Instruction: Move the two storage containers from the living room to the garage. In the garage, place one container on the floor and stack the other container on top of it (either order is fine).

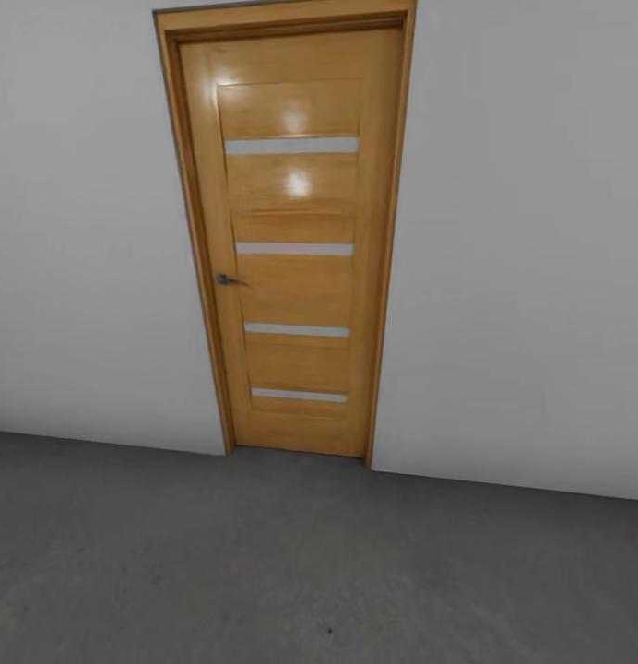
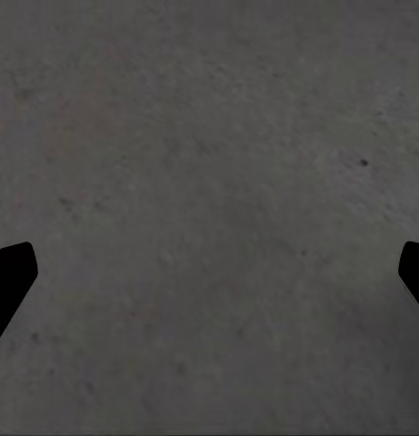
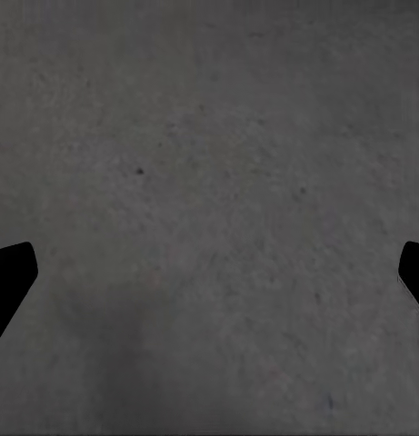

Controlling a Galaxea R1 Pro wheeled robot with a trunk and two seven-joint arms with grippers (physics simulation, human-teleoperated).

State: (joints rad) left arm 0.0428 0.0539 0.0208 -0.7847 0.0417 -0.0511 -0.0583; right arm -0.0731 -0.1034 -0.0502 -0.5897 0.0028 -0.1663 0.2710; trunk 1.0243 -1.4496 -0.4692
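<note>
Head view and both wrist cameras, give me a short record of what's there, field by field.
door: wooden door, shut, four pale horizontal strips
handle: grey lever on the door's left edge
wall: plain white wall either side of the door
floor: dark grey speckled concrete, running up to the door
left gripper: open, nothing between the fingers, concrete below
right gripper: open, nothing between the fingers, concrete below

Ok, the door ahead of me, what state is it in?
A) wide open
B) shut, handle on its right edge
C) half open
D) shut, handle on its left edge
D: the wooden door sits flush in its frame, with the handle at its left edge.
</note>
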